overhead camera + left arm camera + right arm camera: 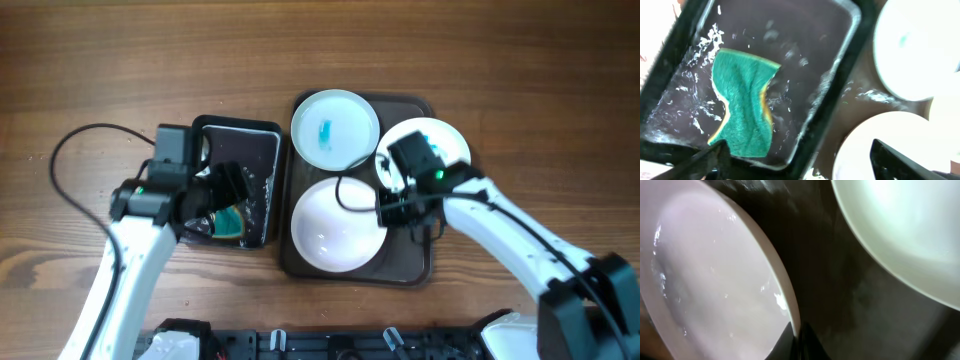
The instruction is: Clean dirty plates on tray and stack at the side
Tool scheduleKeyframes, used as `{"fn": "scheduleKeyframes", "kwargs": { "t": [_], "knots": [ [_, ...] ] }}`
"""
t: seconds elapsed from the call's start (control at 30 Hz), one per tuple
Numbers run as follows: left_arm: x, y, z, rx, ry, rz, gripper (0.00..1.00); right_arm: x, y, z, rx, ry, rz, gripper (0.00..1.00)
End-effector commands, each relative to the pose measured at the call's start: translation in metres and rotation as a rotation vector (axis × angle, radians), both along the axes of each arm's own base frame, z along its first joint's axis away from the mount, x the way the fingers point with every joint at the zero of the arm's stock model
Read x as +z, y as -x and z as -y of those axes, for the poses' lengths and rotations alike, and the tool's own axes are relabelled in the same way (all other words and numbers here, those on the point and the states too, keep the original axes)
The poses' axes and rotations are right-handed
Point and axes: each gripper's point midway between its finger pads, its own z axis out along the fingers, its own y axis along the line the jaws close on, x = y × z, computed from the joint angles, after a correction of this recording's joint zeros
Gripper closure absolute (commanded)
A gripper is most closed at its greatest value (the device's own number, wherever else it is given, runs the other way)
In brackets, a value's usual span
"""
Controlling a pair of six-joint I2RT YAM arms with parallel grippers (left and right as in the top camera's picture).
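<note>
Three white plates lie on the brown tray. The far plate has a blue smear in its middle. The right plate is partly hidden under my right arm. The near plate looks clean and wet. My right gripper is shut on that plate's right rim; in the right wrist view the rim runs down between the closed fingertips. My left gripper stands open over the small black tray, by the far end of the green sponge, which lies flat in it.
The black tray holds water and foam streaks and sits directly left of the brown tray. My left arm's black cable loops above the wooden table at the left. Bare wood lies to the right of the brown tray.
</note>
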Motion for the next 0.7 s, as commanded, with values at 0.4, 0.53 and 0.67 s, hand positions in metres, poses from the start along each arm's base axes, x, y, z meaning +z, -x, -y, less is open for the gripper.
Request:
{"fn": "scheduleKeyframes", "kwargs": {
  "t": [0.4, 0.53, 0.67],
  "knots": [
    [0.093, 0.041, -0.022, 0.149, 0.093, 0.307, 0.0, 0.082, -0.064, -0.099, 0.091, -0.182, 0.264, 0.96],
    [0.101, 0.053, -0.028, 0.179, 0.097, 0.341, 0.0, 0.074, -0.074, -0.14, 0.165, -0.174, 0.249, 0.96],
    [0.103, 0.06, -0.028, 0.179, 0.097, 0.35, 0.0, 0.066, -0.093, -0.171, 0.19, -0.092, 0.266, 0.96]
  ]
}}
